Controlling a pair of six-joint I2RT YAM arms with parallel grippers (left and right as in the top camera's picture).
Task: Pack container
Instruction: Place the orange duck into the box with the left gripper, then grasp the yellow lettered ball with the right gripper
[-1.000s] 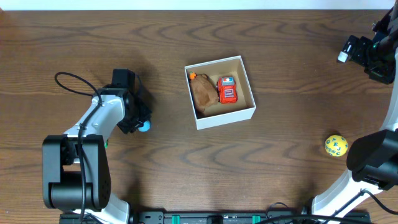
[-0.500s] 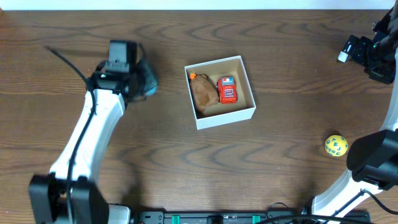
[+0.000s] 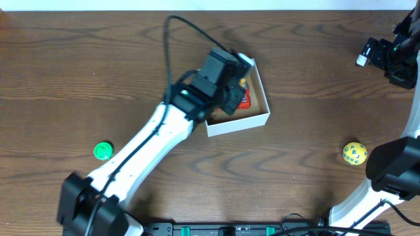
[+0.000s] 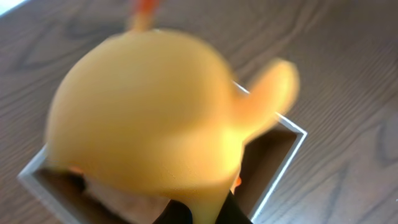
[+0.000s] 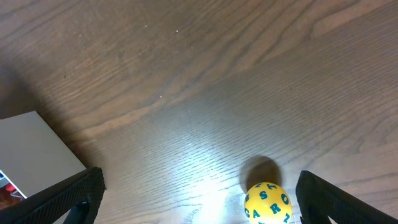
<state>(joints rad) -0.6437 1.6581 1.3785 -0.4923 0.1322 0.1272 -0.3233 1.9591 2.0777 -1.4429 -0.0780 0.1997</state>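
The container (image 3: 239, 122), a small white box with a brown inside, sits mid-table. My left gripper (image 3: 230, 80) hangs over it, shut on a blurred yellow rounded toy (image 4: 149, 118) that fills the left wrist view, with the box rim (image 4: 292, 124) just below. A red toy car (image 3: 245, 100) shows partly inside the box; the left part of the inside is hidden by my arm. My right gripper (image 3: 387, 58) is raised at the far right, open and empty (image 5: 199, 199), above a yellow ball with blue letters (image 5: 267, 203), which also shows in the overhead view (image 3: 354, 153).
A small green ball (image 3: 102, 151) lies on the table at the left. The left arm stretches diagonally from the front left to the box. A corner of the box (image 5: 31, 143) shows at the left of the right wrist view.
My left arm swung from the left side of the table up and right to over the box, carrying the toy. The green ball is now uncovered. The right arm has not moved.
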